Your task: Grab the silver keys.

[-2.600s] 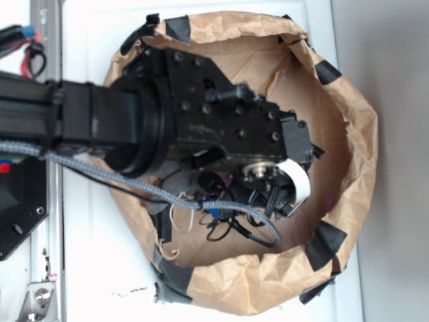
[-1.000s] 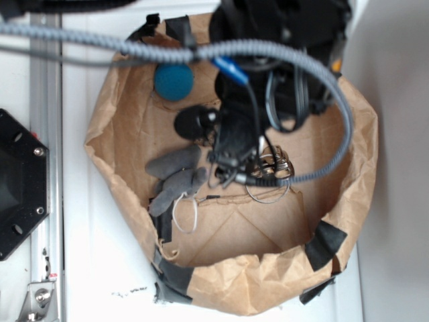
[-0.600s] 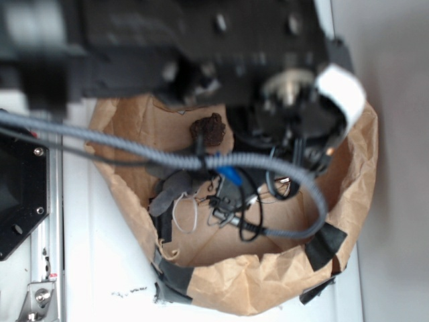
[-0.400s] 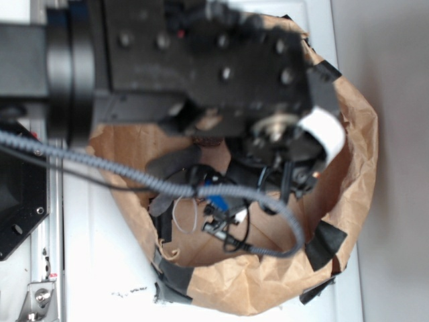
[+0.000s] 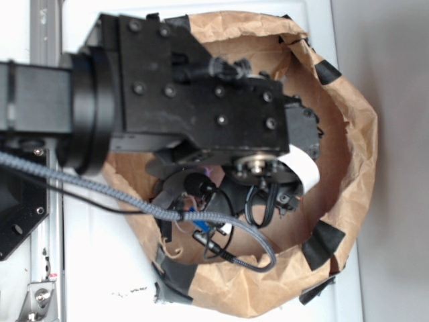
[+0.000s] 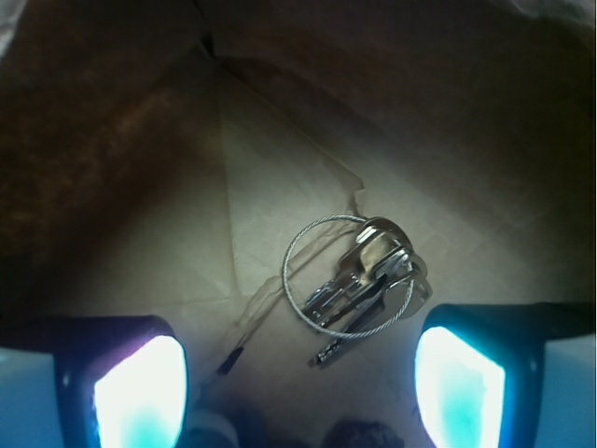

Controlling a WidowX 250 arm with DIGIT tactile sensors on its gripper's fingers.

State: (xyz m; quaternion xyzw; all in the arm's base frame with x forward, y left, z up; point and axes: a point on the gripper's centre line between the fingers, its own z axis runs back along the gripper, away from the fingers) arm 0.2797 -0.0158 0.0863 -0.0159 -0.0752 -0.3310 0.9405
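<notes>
**Keys on the bag floor, between spread jaws**

The silver keys [image 6: 366, 275] lie flat on the creased brown paper floor of the bag [image 5: 348, 168], a bunch of shiny keys fanned together inside a thin wire ring that loops out to their left in the wrist view. They sit nearer the right-hand finger of that view than the left one, with a short gap of bare paper before the finger's edge. The gripper [image 6: 300, 383] has its jaws wide apart and holds nothing; its two fingers [image 6: 140, 392] glow pale at the bottom corners of the wrist view, and the keys lie ahead of them, untouched. A fold line in the paper runs diagonally past the ring.

From the exterior view the keys are hidden: the black arm [image 5: 194, 100] reaches in from the left and covers most of the bag's opening. A grey braided cable [image 5: 100, 191] trails beneath it across the bag's lower rim. The bag, patched with black tape [image 5: 322, 245], stands on a white counter [image 5: 100, 268].
</notes>
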